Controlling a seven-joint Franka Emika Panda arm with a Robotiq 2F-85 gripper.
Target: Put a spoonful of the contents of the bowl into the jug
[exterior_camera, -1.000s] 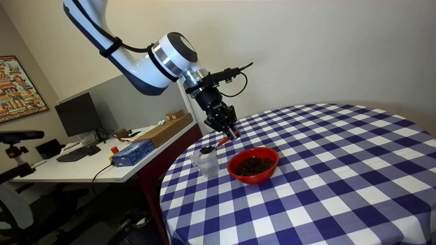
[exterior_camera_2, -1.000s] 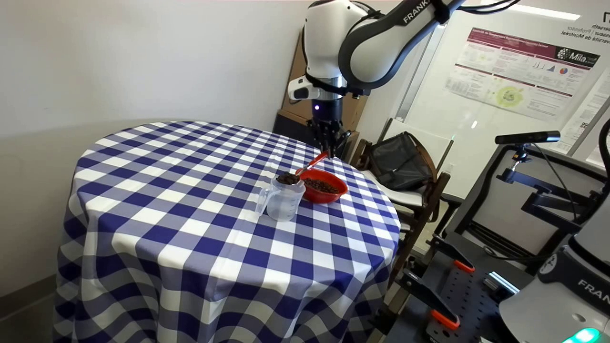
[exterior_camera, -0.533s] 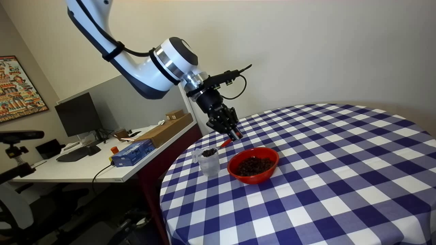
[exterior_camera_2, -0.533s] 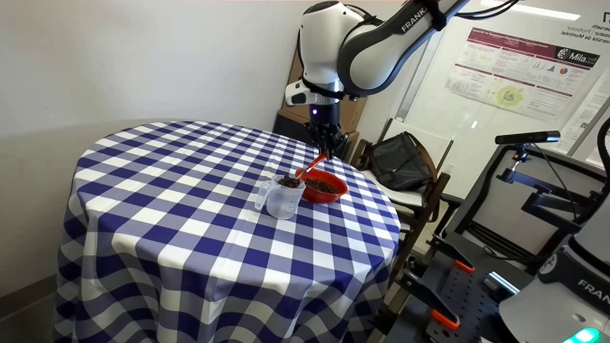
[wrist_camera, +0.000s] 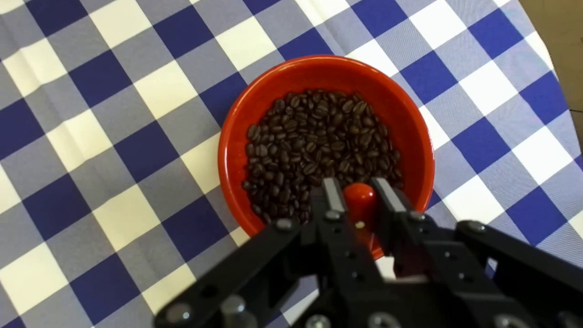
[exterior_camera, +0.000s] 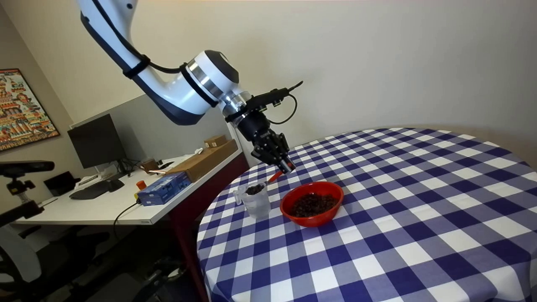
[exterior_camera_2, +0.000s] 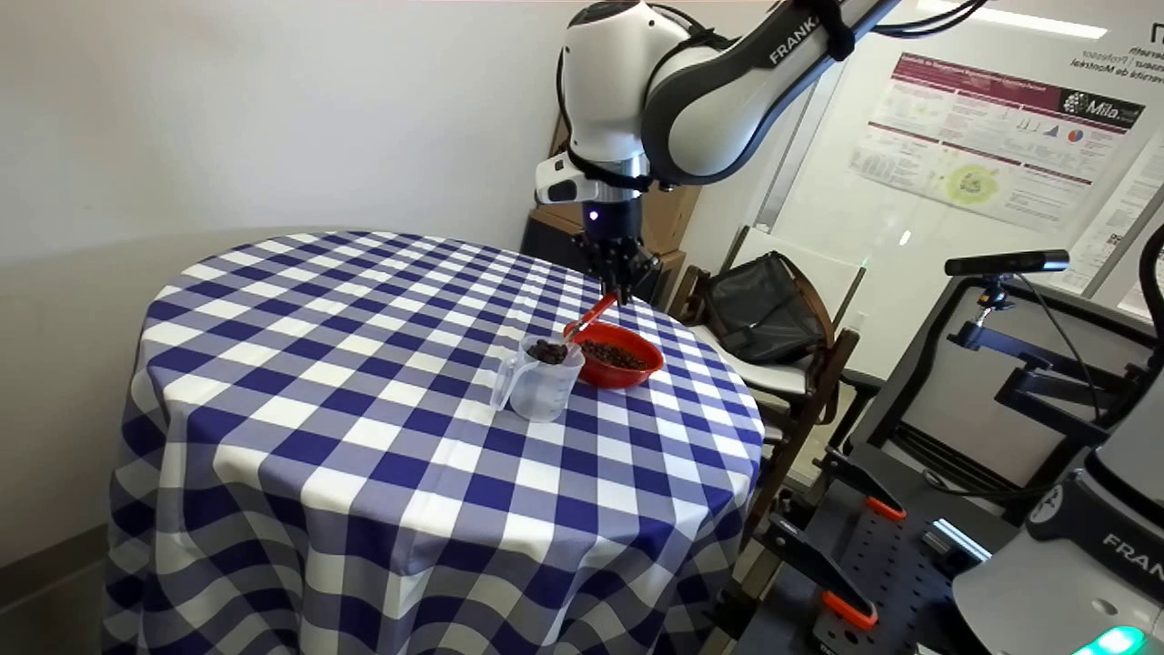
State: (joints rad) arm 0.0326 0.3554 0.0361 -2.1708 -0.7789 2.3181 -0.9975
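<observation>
a robot gripper (wrist_camera: 360, 195) pinches the red handle of a spoon (exterior_camera_2: 596, 312) between its fingers (wrist_camera: 334, 195), holding it near the end, apparently to keep the bulky knuckles away from the clear jug (exterior_camera_2: 538, 393). the handle slopes down to the jug's mouth, where a heaped load of coffee beans (exterior_camera_2: 547, 352) sits (whether spoon and rim touch cannot be told), presumably placed so that a tip drops them inside. toward the left edge of the table (exterior_camera: 411, 218) in an exterior view, the jug sits just beside the red bowl (exterior_camera: 312, 187) of beans (wrist_camera: 314, 150), likely for a short carry.
</observation>
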